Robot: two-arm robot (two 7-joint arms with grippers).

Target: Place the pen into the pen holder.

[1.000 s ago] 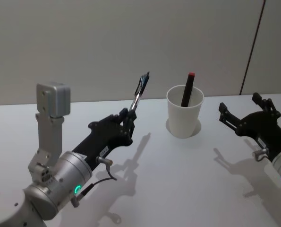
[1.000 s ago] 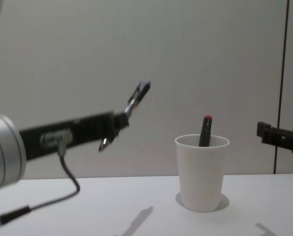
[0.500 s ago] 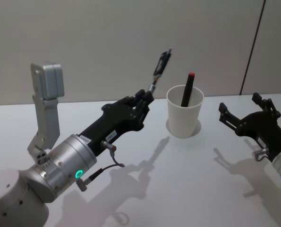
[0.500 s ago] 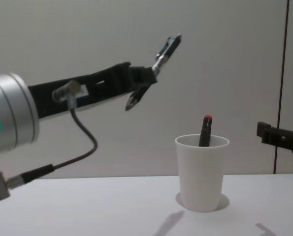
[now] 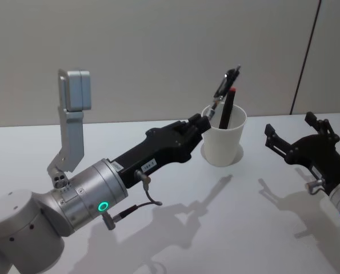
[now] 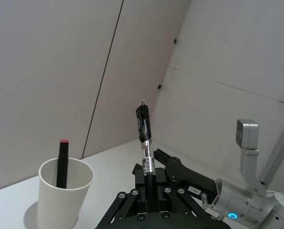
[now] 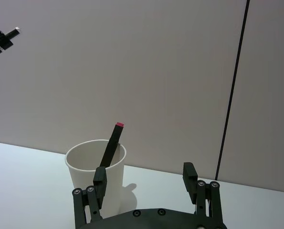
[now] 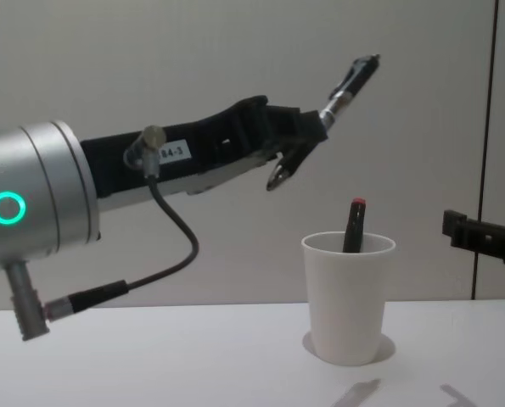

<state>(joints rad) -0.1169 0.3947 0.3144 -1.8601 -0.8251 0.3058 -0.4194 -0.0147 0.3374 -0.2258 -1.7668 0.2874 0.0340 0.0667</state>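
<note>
The left tool (image 5: pixel 206 118) is shut on the lower end of a slim black-and-silver click pen (image 5: pixel 224 89), its black fingers pinched tight round the barrel, so that most of the pen sticks out past the fingertips and slants up and away from the robot. The left arm reaches forward across the white bench (image 5: pixel 215 217), and its tool hangs in the air just beside the left side of the rim of the plain white paper cup (image 5: pixel 222 144) that serves as pen holder. From the chest view the held pen is wholly above the cup's rolled rim, with clear air between them – it is not in the cup. The cup stands upright on the bench near the back wall, and it holds a second pen, black with a red end (image 5: pixel 227 108), which leans against the inside wall and pokes up past the rim. In the head view the clicker end of the held pen lies close to that red end; whether they touch cannot be told. The right tool (image 5: pixel 290 124) sits low over the bench to the right of the cup, well apart from it – its two fingers spread wide and nothing between them.
</note>
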